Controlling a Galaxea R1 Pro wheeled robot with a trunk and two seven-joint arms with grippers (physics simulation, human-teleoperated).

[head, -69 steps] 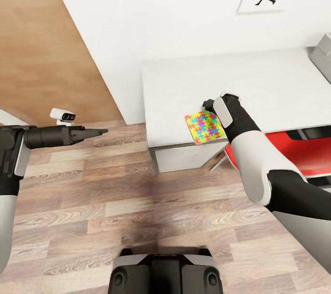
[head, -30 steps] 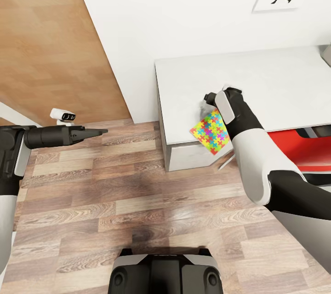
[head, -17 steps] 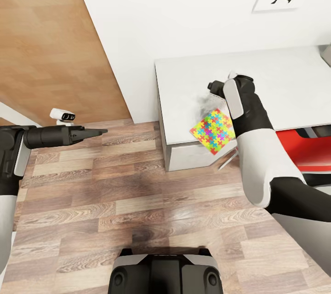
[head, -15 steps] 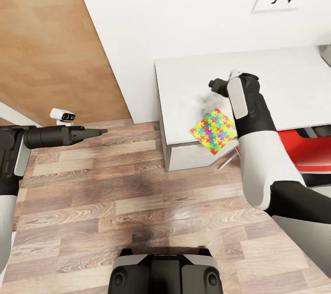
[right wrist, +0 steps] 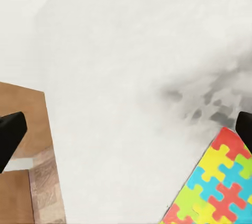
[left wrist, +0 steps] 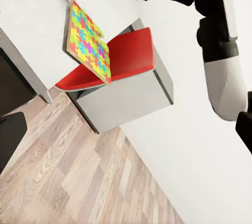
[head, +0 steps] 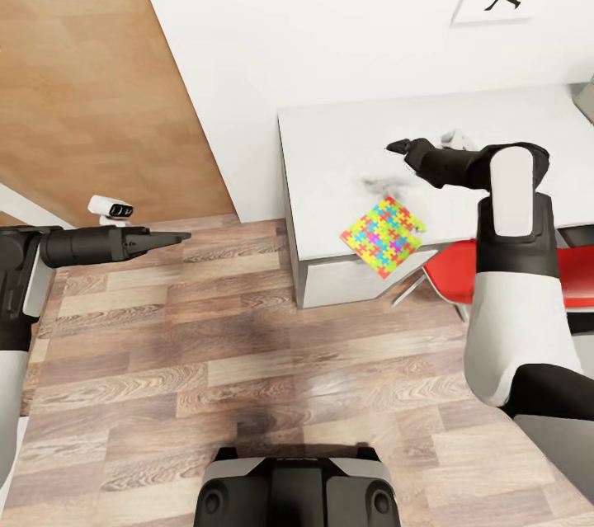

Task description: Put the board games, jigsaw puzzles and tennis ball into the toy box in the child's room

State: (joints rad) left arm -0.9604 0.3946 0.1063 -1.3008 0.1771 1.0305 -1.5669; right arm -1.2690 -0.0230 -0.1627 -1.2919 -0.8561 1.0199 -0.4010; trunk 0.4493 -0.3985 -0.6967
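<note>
I see one jigsaw puzzle [head: 384,235] lying at the front edge of the table [head: 346,148], a good part of it hanging out over the floor [head: 247,362] beside the red chair [head: 462,271]. My right gripper [head: 398,148] hovers above the tabletop just behind the puzzle, empty, its fingers spread wide in the right wrist view. My left gripper [head: 177,237] is held out over the floor, well apart, its fingers spread wide and empty. My worry is that overhang: if I nudge the puzzle outward while reaching, it could tip off. It is also thin and flat, so the fingers could slide over it.
</note>
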